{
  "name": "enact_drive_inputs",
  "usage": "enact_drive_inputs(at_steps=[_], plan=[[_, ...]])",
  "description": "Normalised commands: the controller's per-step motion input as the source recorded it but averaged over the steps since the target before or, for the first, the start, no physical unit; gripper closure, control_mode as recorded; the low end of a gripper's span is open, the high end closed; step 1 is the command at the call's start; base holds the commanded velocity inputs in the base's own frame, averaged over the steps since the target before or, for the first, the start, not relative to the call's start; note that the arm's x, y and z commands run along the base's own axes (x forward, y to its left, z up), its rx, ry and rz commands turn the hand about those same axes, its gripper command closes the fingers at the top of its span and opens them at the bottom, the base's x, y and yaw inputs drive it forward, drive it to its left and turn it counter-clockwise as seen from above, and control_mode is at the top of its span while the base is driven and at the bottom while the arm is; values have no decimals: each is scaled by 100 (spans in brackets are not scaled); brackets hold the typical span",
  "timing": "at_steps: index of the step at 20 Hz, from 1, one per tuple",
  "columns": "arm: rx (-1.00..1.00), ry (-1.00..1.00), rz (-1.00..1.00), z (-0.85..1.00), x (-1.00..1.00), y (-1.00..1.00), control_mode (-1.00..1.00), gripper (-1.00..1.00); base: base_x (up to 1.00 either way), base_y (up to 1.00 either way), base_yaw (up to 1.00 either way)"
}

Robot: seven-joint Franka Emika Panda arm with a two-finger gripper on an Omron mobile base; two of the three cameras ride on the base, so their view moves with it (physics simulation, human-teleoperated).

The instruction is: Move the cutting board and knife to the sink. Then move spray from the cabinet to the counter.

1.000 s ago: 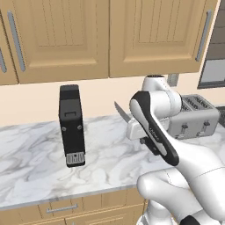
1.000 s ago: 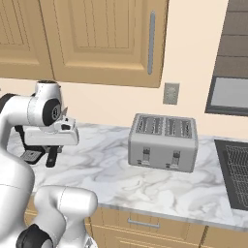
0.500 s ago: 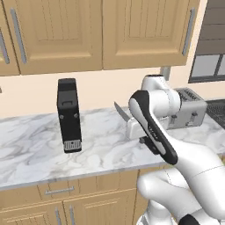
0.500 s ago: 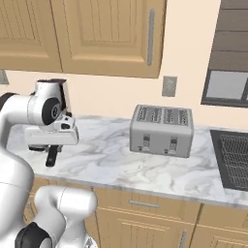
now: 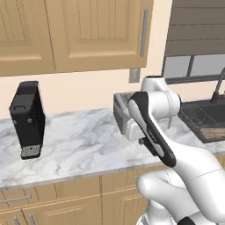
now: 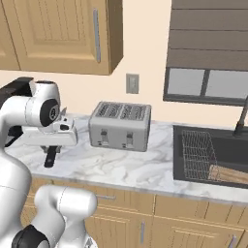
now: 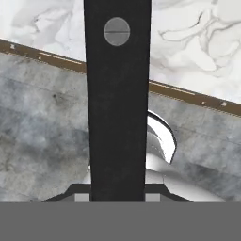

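My gripper (image 6: 51, 151) is shut on the knife (image 6: 50, 158). Its black handle hangs below the hand over the white marble counter (image 6: 121, 167). In the hand view the knife's handle (image 7: 117, 117), with a round rivet, runs up from the gripper (image 7: 117, 195) above the counter's front edge. The black sink (image 6: 180, 160) lies to the right with its dark faucet (image 6: 241, 118). The light-brown cutting board (image 6: 231, 174) leans inside it, also seen as the cutting board (image 5: 214, 132) in the sink (image 5: 210, 110). The spray and its cabinet are out of view.
A silver toaster (image 6: 120, 126) stands on the counter between my hand and the sink. A black coffee machine (image 5: 27, 118) stands at the left. A wire rack (image 6: 197, 154) sits in the sink's left part. Wooden wall cabinets with bar handles (image 5: 144, 33) hang above, and a window (image 6: 208, 82) is over the sink.
The whole picture has shifted left as the base drives right, bringing the sink, window and cutting board into view. The knife stays in my shut gripper.
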Motion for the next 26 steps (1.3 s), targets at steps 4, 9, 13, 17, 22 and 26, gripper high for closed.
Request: enact_drive_inputs(at_steps=[4, 9, 13, 17, 22, 26], plan=[[0, 0, 0, 0, 0, 0, 100, 100, 0, -100, -3], [0, 0, 0, 0, 0, 0, 100, 100, 5, -100, -4], [0, 0, 0, 0, 0, 0, 100, 100, 19, -100, 0], [0, 0, 0, 0, 0, 0, 100, 100, 20, -100, 0], [0, 0, 0, 0, 0, 0, 100, 100, 36, -100, 0], [0, 0, 0, 0, 0, 0, 100, 100, 73, -87, -4]])
